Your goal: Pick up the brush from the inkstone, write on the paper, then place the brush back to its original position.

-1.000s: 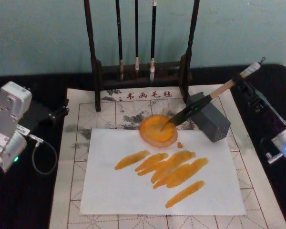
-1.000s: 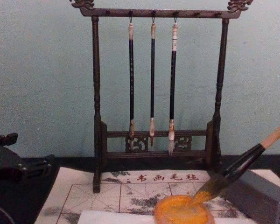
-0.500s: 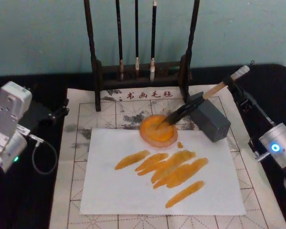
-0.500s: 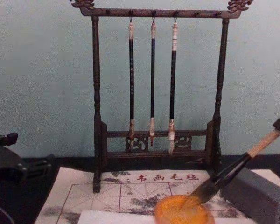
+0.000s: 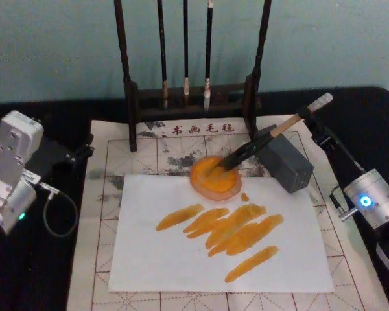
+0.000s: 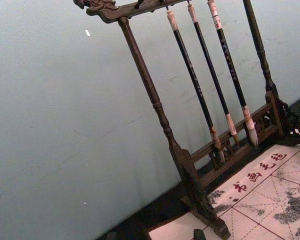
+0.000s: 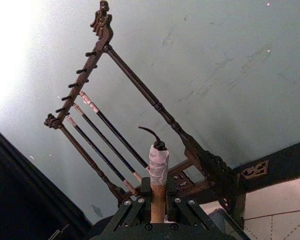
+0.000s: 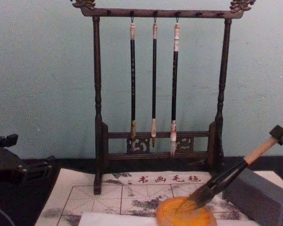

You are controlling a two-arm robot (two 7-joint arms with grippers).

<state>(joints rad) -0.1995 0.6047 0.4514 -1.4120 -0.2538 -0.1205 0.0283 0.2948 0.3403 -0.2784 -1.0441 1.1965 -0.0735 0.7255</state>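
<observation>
Still clamped in the right gripper point(image 5: 309, 115), the brush point(image 5: 243, 153) has sunk toward the grey block point(image 5: 288, 165), tuft in the orange inkstone point(image 5: 211, 184), so it is nearly returned; the left gripper point(image 5: 78, 154) is parked at the left.

paper point(image 5: 149, 259): white, orange streaks | inkstone point(image 5: 215, 179): orange | brush point(image 5: 264, 140): pale wood, black shaft, tuft seemingly dark | mat point(image 5: 100, 227): beige, red grid, grey stains | block point(image 5: 288, 165): grey

Chest view cuts the paper point(image 8: 115, 220) to a sliver — the brush point(image 8: 231, 173) tip seemingly blurred.
</observation>
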